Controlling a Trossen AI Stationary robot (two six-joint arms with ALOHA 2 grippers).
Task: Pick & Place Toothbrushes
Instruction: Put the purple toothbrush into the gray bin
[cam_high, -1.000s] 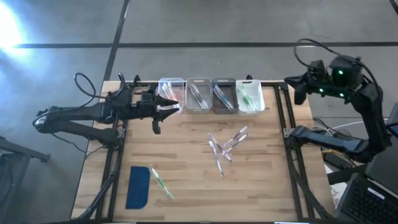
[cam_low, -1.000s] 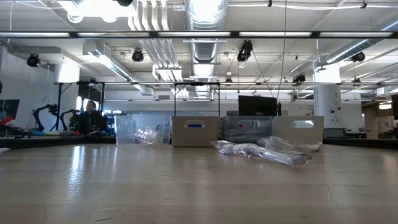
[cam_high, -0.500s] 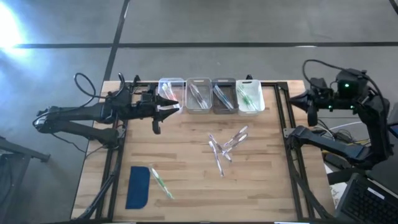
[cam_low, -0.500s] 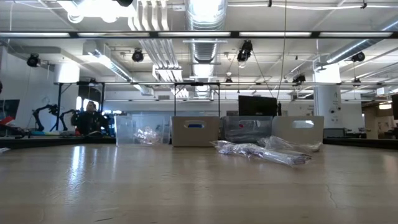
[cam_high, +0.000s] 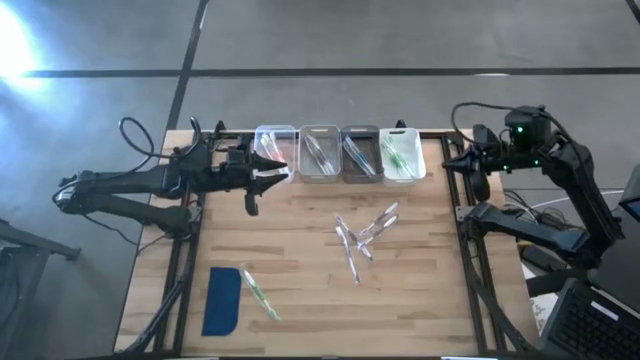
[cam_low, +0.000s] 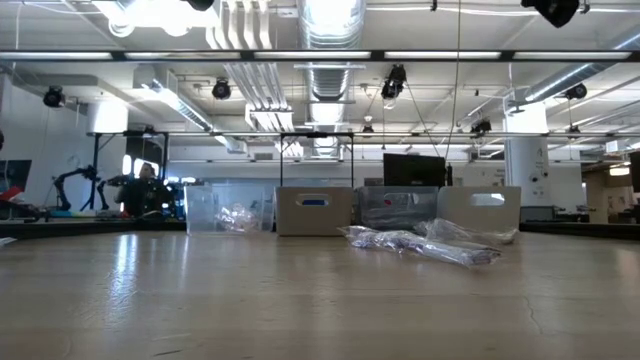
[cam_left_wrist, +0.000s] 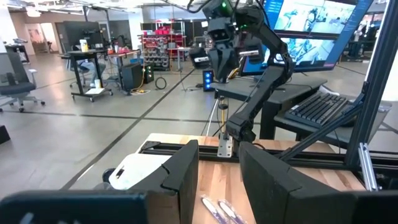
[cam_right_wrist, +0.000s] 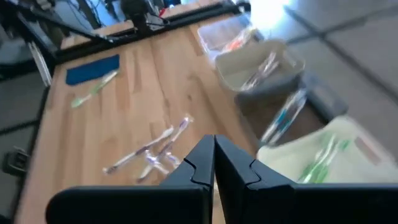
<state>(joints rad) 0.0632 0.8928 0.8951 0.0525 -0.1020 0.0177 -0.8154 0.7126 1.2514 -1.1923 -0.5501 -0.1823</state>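
Wooden slatted worktop (cam_high: 300, 260) carrying loose pile of thin translucent toothbrushes (cam_high: 362, 236) mid-surface (more in four bins). Left gripper (cam_high: 272, 170) beside bins, jaws spread, empty. Right gripper (cam_right_wrist: 214, 163) at edge, jaws pressed together.

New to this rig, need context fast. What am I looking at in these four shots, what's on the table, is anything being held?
It is a two-armed robot at a wooden table. One picture looks straight down, one looks level across the tabletop, and one comes from each wrist.

The left pincer hangs by the leftmost of four bins at the table's far edge, fingers apart, holding nothing. The right pincer is at the table's right edge, shut and empty.

A loose pile of toothbrushes lies mid-table. More lie in the bins. One green toothbrush lies beside a blue pad near the front left corner. Nothing is held.
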